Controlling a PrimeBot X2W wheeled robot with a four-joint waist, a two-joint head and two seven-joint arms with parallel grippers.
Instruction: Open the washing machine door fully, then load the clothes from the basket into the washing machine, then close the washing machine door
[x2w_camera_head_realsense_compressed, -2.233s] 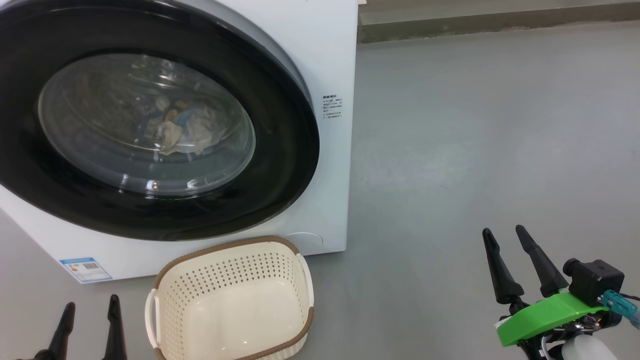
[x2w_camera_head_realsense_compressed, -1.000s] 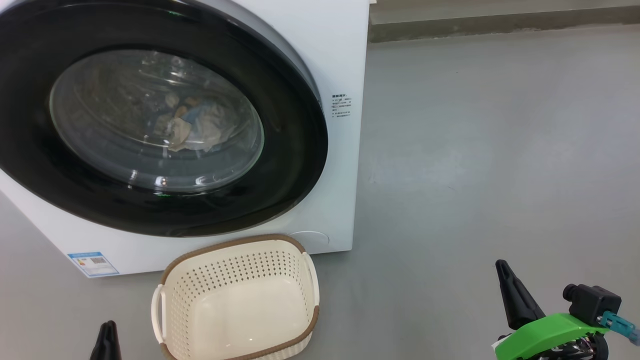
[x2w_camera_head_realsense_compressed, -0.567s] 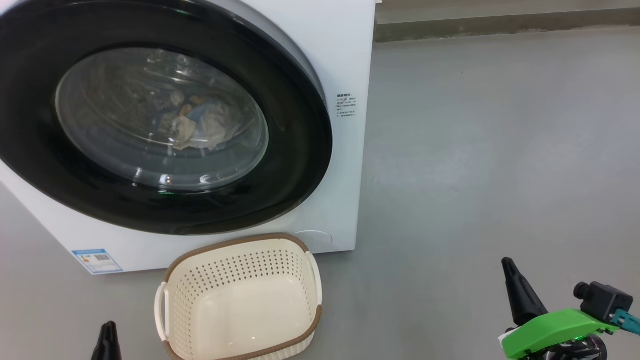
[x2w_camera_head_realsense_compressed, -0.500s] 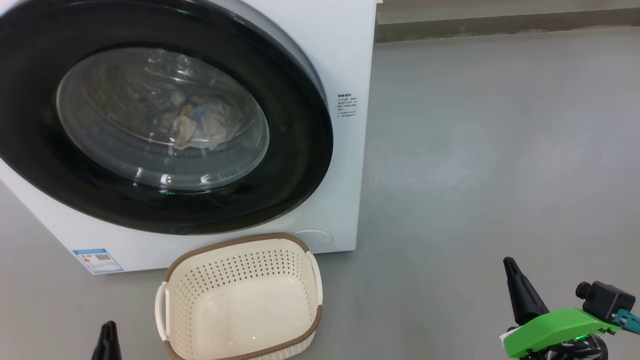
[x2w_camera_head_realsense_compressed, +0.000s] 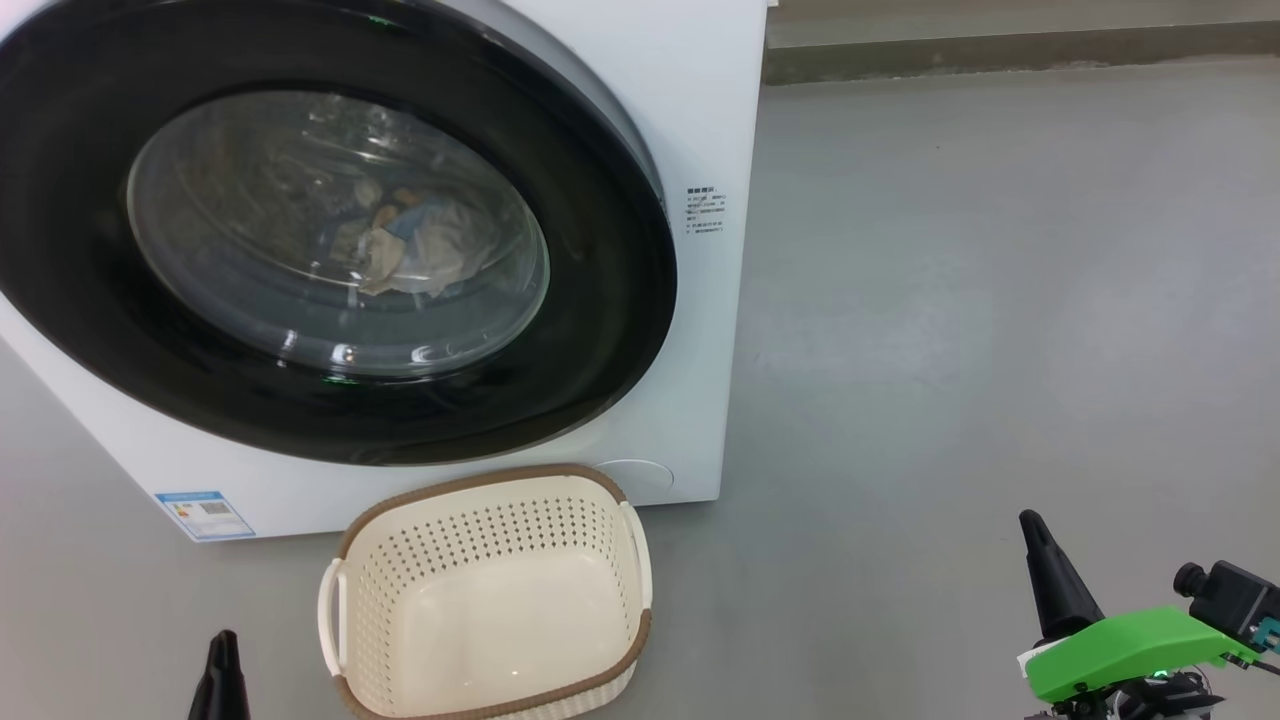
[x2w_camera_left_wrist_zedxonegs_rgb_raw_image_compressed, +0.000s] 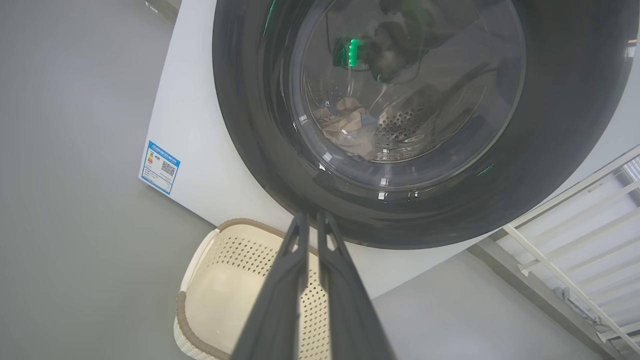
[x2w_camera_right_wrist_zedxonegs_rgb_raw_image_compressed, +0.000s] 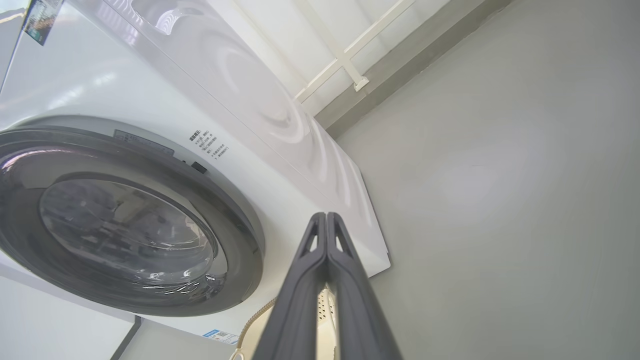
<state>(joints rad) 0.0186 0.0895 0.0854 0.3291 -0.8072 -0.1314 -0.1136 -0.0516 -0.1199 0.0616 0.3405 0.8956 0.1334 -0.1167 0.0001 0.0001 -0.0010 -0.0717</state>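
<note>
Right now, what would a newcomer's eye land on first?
The big glossy black washing machine door at the upper left of the head view looks shut, and the clothes show heaped inside through it. Just below it, on the grey floor, stands the basket, empty.

washing machine (x2w_camera_head_realsense_compressed: 700, 100): white, on floor | washing machine door (x2w_camera_head_realsense_compressed: 600, 300): glossy black, shut | clothes (x2w_camera_head_realsense_compressed: 410, 245): blue and cream, inside drum behind glass | basket (x2w_camera_head_realsense_compressed: 490, 600): cream, brown rim, empty, just before machine
</note>
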